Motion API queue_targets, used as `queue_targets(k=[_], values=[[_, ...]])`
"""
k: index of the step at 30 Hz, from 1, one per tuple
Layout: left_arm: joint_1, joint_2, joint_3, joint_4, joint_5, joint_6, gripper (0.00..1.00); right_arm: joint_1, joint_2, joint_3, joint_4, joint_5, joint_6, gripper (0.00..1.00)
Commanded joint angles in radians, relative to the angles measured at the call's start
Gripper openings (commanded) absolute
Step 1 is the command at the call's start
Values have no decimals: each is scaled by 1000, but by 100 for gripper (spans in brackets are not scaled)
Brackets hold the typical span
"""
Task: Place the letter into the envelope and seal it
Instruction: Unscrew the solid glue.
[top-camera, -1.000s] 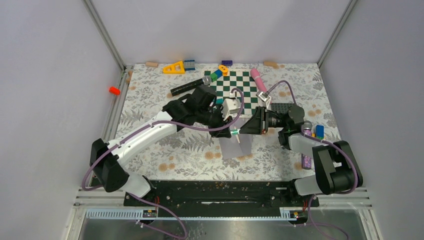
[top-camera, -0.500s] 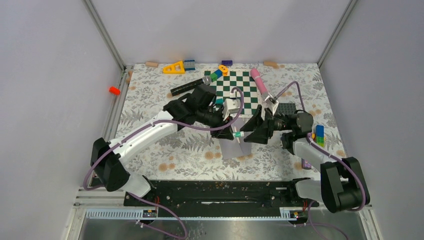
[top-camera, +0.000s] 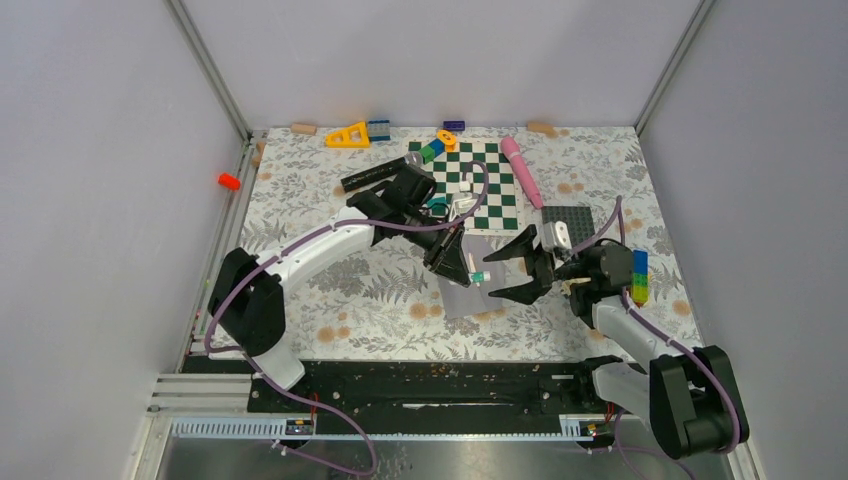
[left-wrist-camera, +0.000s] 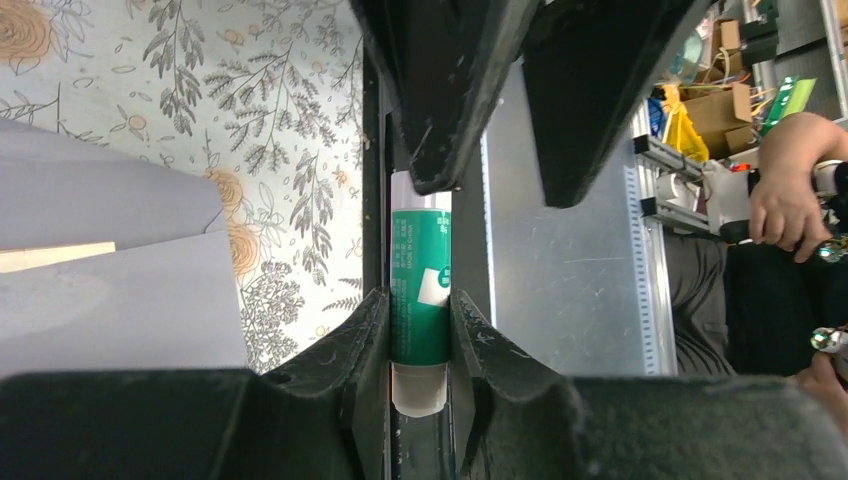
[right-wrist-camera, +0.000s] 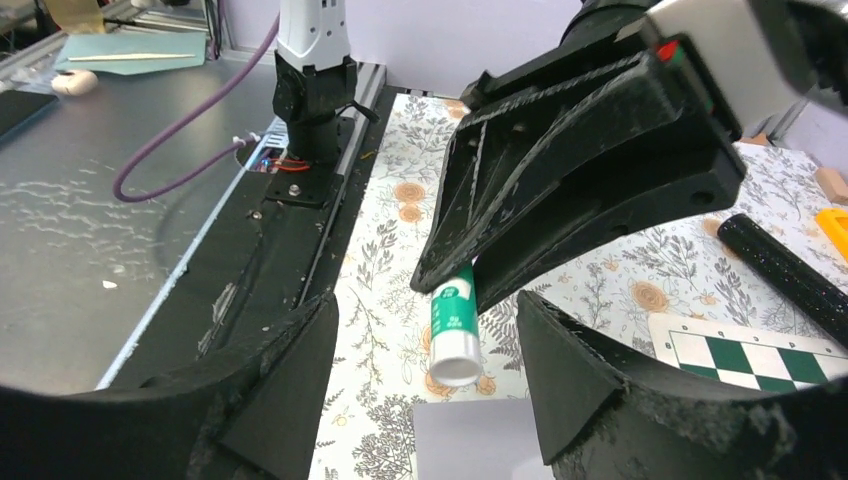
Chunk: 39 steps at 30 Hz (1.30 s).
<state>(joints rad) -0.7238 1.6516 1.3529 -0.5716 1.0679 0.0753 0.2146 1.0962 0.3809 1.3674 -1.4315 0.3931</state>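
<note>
My left gripper (top-camera: 462, 268) is shut on a green glue stick (left-wrist-camera: 419, 310), whose white end sticks out toward the right arm. That glue stick (right-wrist-camera: 455, 325) hangs well above the table, between the spread fingers of my open right gripper (right-wrist-camera: 428, 305), which touch nothing. The light grey envelope (top-camera: 470, 300) lies flat on the floral cloth under both grippers. In the left wrist view the envelope (left-wrist-camera: 110, 300) shows a thin cream strip (left-wrist-camera: 50, 257) at its mouth; I cannot tell whether that is the letter.
A green checkerboard (top-camera: 478, 180), a pink marker (top-camera: 522, 170) and a black glittery tube (top-camera: 380, 173) lie behind the grippers. A dark grey studded plate (top-camera: 568, 218) and stacked coloured blocks (top-camera: 638, 275) sit at the right. Small toys line the back edge.
The right gripper has gone from nearly shut at the glue stick's end to wide open. The left arm has shifted, still holding the glue stick over the envelope.
</note>
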Motion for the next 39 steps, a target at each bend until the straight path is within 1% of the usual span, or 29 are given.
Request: queue_targets(k=[1, 4, 5, 7, 8, 9, 13, 19, 26, 29, 32, 35, 39], values=[[9, -6, 0, 127, 122, -72, 0, -6, -32, -25, -62, 32, -217, 72], [11, -1, -4, 152, 131, -123, 0, -3, -72, -36, -202, 64, -342, 70], [13, 1, -5, 162, 135, -140, 0, -2, -92, -35, -274, 76, -399, 69], [15, 5, -9, 179, 142, -156, 0, 5, -146, -23, -474, 109, -550, 67], [16, 7, -8, 180, 144, -158, 0, 13, -175, -7, -612, 125, -655, 67], [16, 8, -9, 180, 144, -158, 0, 22, -184, 10, -696, 129, -718, 66], [16, 11, -8, 180, 133, -162, 0, 43, -175, 16, -686, 133, -698, 64], [17, 19, -10, 167, 114, -155, 0, 62, -174, 38, -713, 129, -689, 56], [16, 41, 5, 145, 112, -144, 0, 69, -167, 60, -717, 162, -686, 55], [16, 40, 6, 145, 113, -144, 0, 71, -165, 65, -724, 142, -687, 54], [17, 37, 7, 145, 115, -143, 0, 77, -166, 58, -738, 123, -698, 48], [16, 36, 8, 147, 116, -144, 0, 80, -174, 54, -794, 112, -744, 42], [16, 43, 10, 148, 113, -147, 0, 82, -175, 57, -802, 103, -745, 35]])
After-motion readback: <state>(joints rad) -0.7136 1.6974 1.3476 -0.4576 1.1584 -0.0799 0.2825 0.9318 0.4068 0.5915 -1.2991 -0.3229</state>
